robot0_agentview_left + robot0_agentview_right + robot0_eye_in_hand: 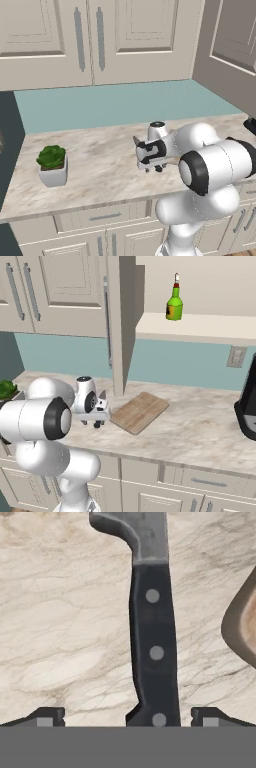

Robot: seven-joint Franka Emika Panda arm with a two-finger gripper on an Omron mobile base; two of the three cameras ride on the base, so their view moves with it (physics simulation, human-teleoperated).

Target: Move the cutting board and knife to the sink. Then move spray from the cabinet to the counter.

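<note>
marble counter (200,431), cutting board (139,412), knife (152,637), potted plant (52,164) lying on it

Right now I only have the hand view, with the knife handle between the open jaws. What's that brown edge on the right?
Observer: A corner of the cutting board, which lies flat on the counter with nothing on it.
Operator: Where's the spray?
Observer: The spray stands upright on the open cabinet shelf above the counter.
Operator: Anything else on the counter?
Observer: A small potted plant stands toward the counter's left end.
</note>
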